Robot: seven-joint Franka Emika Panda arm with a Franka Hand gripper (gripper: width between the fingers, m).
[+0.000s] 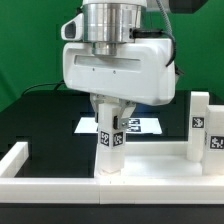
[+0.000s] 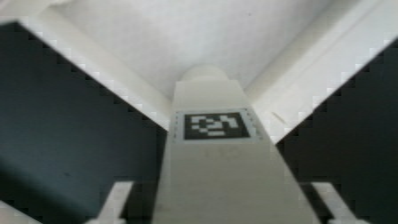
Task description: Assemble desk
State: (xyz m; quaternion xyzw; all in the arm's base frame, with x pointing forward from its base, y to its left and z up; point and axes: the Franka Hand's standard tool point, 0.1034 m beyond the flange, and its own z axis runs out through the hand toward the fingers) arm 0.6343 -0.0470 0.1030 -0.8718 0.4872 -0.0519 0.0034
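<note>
Gripping upright tagged leg [image 1: 108, 148], tool [image 1: 108, 124] part-closed, 2 fingers [image 2: 118, 203] flanking it.

The tall white plastic block leg [image 1: 108, 140] carries square tags [image 2: 219, 124] of black-and-white checker pattern, as does a second white upright leg [image 1: 199, 125]. The wide white plastic tray-like desk top [image 1: 60, 185] lies on a black counter [image 1: 45, 110] before a green backdrop [image 1: 30, 40]. The white arm housing [image 1: 115, 70] has a silver metal cylinder [image 1: 112, 20] above it.
</note>
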